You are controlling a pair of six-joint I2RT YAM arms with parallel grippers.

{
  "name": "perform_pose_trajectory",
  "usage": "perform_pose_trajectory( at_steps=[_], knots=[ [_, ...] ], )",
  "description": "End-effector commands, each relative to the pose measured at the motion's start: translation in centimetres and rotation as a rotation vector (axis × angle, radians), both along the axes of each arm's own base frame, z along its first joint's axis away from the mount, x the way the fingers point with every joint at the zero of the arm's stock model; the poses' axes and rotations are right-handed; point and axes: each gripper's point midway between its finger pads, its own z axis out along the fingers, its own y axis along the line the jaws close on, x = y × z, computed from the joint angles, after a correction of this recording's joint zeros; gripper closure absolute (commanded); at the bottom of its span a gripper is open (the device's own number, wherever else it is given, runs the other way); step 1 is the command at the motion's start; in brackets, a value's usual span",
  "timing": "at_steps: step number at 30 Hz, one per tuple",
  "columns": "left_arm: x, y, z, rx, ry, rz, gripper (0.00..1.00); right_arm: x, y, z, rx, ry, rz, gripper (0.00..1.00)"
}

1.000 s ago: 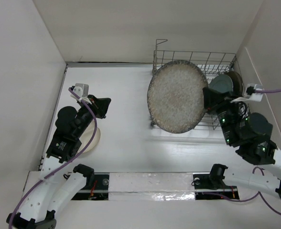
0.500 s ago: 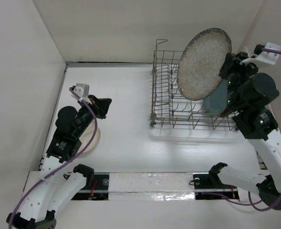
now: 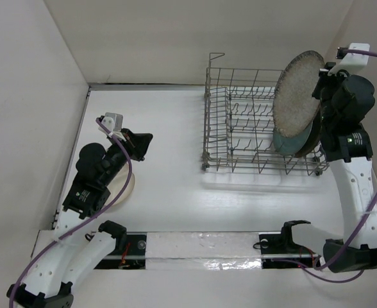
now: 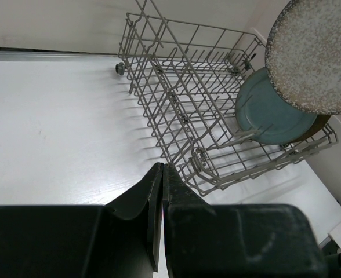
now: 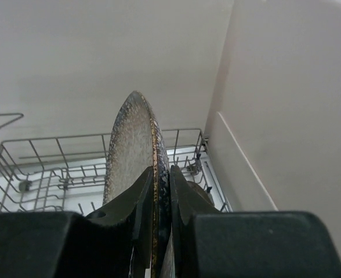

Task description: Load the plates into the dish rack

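Right wrist — end effector [image 5: 158, 180] grips speckled plate [image 5: 129, 152].

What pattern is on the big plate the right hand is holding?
The large plate is speckled beige-grey with a darker rim, clearest in the left wrist view.

Large speckled plate [image 3: 297, 86]: upright, rim pinched between the right gripper [image 5: 158, 176] fingers, hanging over the right end of the dish rack [image 3: 240, 128]. Grey-blue plate [image 3: 290, 140] stands on edge in the rack just below that gripper, with the brown plate [image 3: 315, 135] right behind it. Cream plate [image 3: 127, 189] lies flat behind the left gripper [image 3: 142, 145], mostly hidden.
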Motion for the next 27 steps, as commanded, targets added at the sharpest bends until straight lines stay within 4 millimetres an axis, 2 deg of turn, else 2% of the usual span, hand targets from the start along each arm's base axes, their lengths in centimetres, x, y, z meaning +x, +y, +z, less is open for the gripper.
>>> perform_pose_trajectory(
  at_steps=[1, 4, 9, 15, 18, 27],
  knots=[
    [-0.3, -0.5, 1.7, -0.024, -0.05, -0.024, 1.0, -1.3, 1.3, 8.1, -0.04, -0.282, 0.138, 1.0],
    [-0.3, -0.5, 1.6, -0.023, -0.047, -0.027, 1.0, 0.5, 1.9, 5.9, -0.079, -0.21, 0.186, 1.0],
    [-0.3, -0.6, 1.5, -0.022, -0.044, -0.03, 1.0, 2.4, 2.5, 3.1, -0.087, -0.146, 0.222, 1.0],
    [-0.1, -0.6, 1.2, -0.018, -0.036, -0.029, 1.0, 3.4, 1.9, 0.3, -0.071, -0.103, 0.192, 1.0],
    [-0.1, -0.8, 1.2, -0.017, -0.034, -0.033, 1.0, 3.3, 1.3, -0.2, -0.064, -0.104, 0.154, 1.0],
    [0.1, -0.8, 1.0, -0.015, -0.029, -0.035, 1.0, 1.3, -0.6, 3.3, -0.053, -0.197, 0.049, 1.0]
  ],
)
